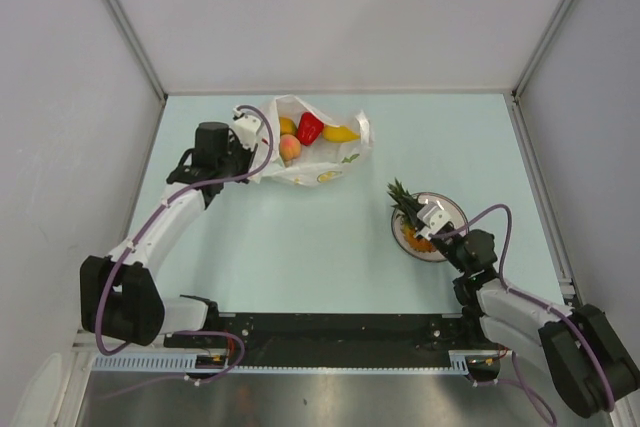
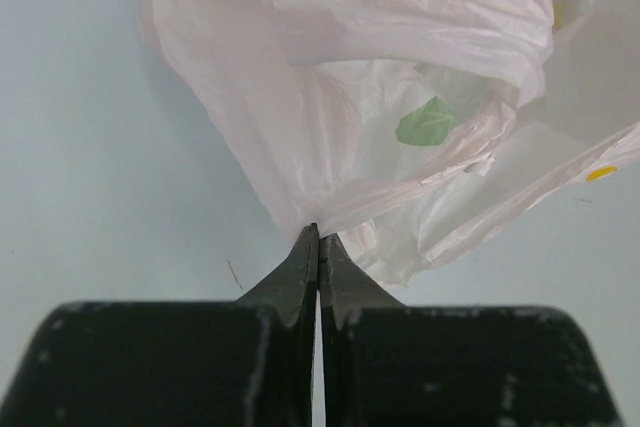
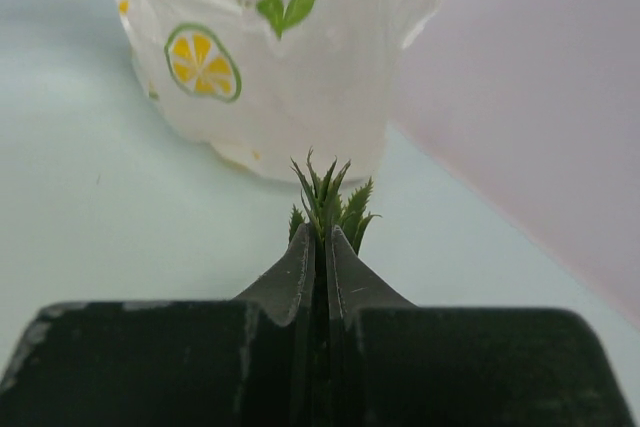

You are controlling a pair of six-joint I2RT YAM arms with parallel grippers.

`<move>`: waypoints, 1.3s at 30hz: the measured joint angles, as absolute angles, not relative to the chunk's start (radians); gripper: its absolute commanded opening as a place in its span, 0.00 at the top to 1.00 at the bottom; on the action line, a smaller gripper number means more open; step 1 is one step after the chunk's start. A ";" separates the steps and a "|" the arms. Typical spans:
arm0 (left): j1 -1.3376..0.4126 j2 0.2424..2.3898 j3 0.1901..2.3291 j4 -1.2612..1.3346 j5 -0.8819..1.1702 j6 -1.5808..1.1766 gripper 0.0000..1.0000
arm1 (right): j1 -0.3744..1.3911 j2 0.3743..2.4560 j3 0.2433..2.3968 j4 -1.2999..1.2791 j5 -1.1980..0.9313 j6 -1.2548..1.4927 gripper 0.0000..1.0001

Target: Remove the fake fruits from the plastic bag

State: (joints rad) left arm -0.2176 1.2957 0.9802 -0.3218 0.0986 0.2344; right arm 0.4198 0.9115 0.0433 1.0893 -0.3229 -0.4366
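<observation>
Top external view: we note the plastic bag (image 1: 338, 159) lying open near the desk's (image 1: 320, 247) far edge, left of centre. Inside it we see a red bell pepper (image 1: 310, 128), a peach (image 1: 290, 148) and a yellow fruit (image 1: 340, 133). Left hand (image 1: 250, 133) is pinched tight on the bag's left rim, with film caught between its tips. Right hand (image 1: 432, 217) clamps the pineapple (image 1: 414, 232) by its green crown at the white plate (image 1: 452, 204), near the right edge; we cannot tell if the two touch.
</observation>
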 measured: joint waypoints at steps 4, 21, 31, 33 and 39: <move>-0.218 1.305 0.998 -0.324 0.091 0.245 1.00 | 0.424 0.943 0.043 1.038 -0.299 -0.448 0.96; -0.227 1.350 1.078 -0.378 0.054 0.265 1.00 | 0.324 0.466 0.050 0.592 -0.395 -0.503 0.25; -0.227 1.262 1.075 -0.391 0.143 0.273 0.75 | 0.310 0.589 0.486 0.080 -0.455 -0.450 0.15; -0.227 1.240 1.075 -0.400 0.173 0.271 0.74 | 0.310 0.704 0.627 -0.018 -0.449 -0.471 0.14; -0.227 1.154 1.070 -0.402 0.244 0.253 0.78 | 0.310 0.962 0.844 -0.347 -0.427 -0.611 0.01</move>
State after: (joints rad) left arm -0.2268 1.1542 1.0698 -0.4023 0.2440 0.2531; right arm 0.3103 0.9619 0.8440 -0.3466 -0.4267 -0.6113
